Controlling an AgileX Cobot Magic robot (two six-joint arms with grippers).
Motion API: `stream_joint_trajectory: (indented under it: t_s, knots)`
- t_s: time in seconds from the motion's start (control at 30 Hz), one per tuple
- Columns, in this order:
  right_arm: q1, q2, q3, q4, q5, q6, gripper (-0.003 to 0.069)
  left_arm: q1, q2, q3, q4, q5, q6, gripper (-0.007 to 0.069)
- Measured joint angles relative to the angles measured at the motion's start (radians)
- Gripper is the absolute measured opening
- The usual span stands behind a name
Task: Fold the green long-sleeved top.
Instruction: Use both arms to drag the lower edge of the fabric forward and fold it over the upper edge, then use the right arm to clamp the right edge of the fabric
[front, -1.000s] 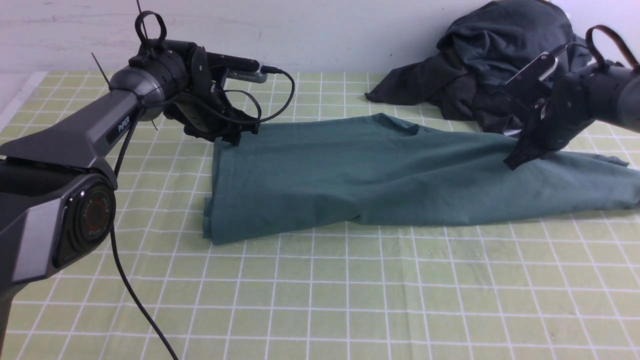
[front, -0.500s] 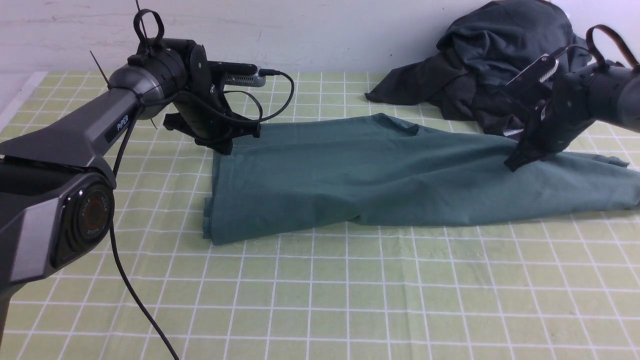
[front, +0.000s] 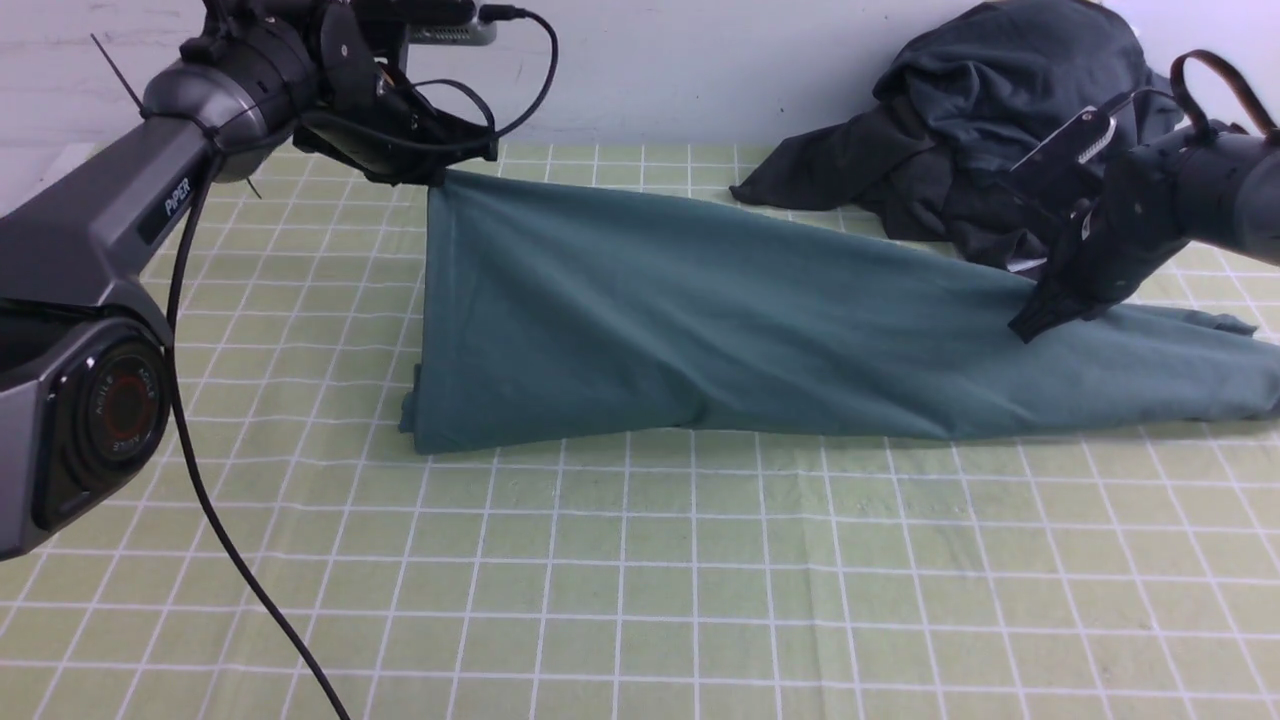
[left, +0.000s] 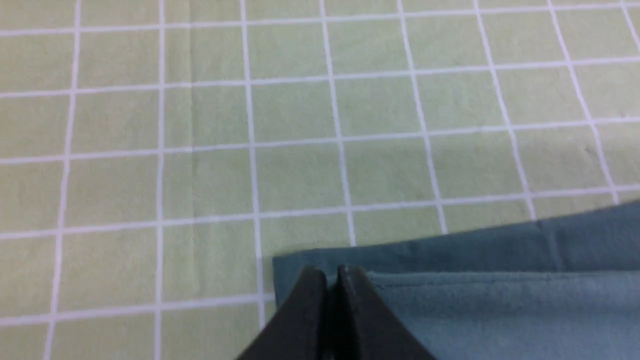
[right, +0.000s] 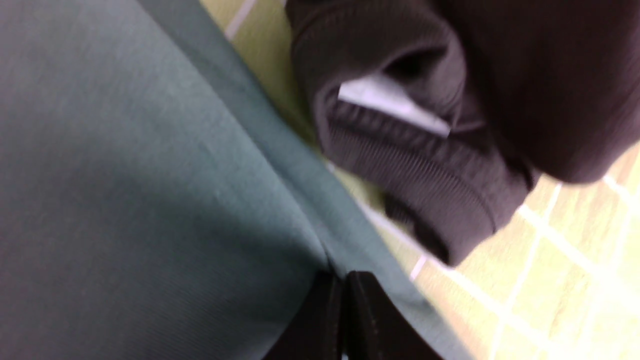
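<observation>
The green long-sleeved top (front: 700, 330) lies stretched across the checked cloth from left to right. Its far left corner is lifted off the table, pinched in my left gripper (front: 440, 176), which is shut on it. In the left wrist view the shut jaws (left: 331, 272) grip the folded edge of the top (left: 500, 310). My right gripper (front: 1026, 327) sits low on the right part of the top. In the right wrist view its closed jaws (right: 344, 276) pinch a crease of the green fabric (right: 125, 175).
A heap of dark charcoal garments (front: 980, 130) lies at the back right, just behind my right gripper; its ribbed hem and white label (right: 390, 107) show close to the jaws. The left arm's cable (front: 230, 550) trails over the green checked tablecloth (front: 700, 600).
My left gripper shut on the top's far left corner, then rose and drew back, pulling that edge up into a slanted sheet. The right arm has stayed where it was.
</observation>
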Motion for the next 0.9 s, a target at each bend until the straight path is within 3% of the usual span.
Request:
stream_joint_trajectory:
  t_s: [0.3, 0.37, 0.47, 0.5, 0.6, 0.67, 0.77, 0.8, 0.83, 0.9]
  knots:
    - [-0.001, 0.01, 0.0, -0.013, -0.166, 0.037, 0.0038, 0.026, 0.126, 0.0, 0.026, -0.157, 0.0, 0.0021]
    - [-0.003, 0.011, 0.0, -0.014, -0.188, 0.061, 0.0067, 0.028, 0.137, 0.0, 0.058, -0.175, 0.0, 0.0046]
    - [-0.003, 0.008, -0.005, -0.04, -0.19, 0.135, 0.0174, 0.035, 0.12, 0.001, 0.124, -0.164, 0.0, 0.0162]
    - [-0.003, 0.005, -0.008, -0.042, -0.181, 0.151, 0.0186, 0.035, 0.117, 0.001, 0.124, -0.161, 0.0, 0.0162]
    - [-0.003, -0.026, -0.037, -0.047, -0.053, 0.24, 0.0242, 0.034, 0.047, 0.001, 0.124, -0.054, 0.0, 0.0236]
    - [-0.005, -0.093, -0.063, -0.029, 0.148, 0.283, 0.0242, 0.029, -0.046, 0.001, 0.065, 0.126, 0.0, 0.0251]
    - [-0.022, -0.138, -0.076, 0.042, 0.315, 0.242, 0.0182, 0.008, -0.122, -0.005, -0.031, 0.363, 0.043, 0.0228]
    - [-0.027, -0.14, -0.077, 0.05, 0.337, 0.237, 0.0176, 0.008, -0.122, -0.005, -0.038, 0.379, 0.043, 0.0225]
    - [-0.055, -0.135, -0.078, 0.126, 0.408, 0.197, 0.012, -0.02, -0.127, -0.004, -0.095, 0.482, 0.115, 0.0196]
    - [-0.102, -0.102, -0.078, 0.202, 0.454, 0.169, 0.0066, -0.05, -0.11, 0.019, -0.131, 0.515, 0.172, 0.0155]
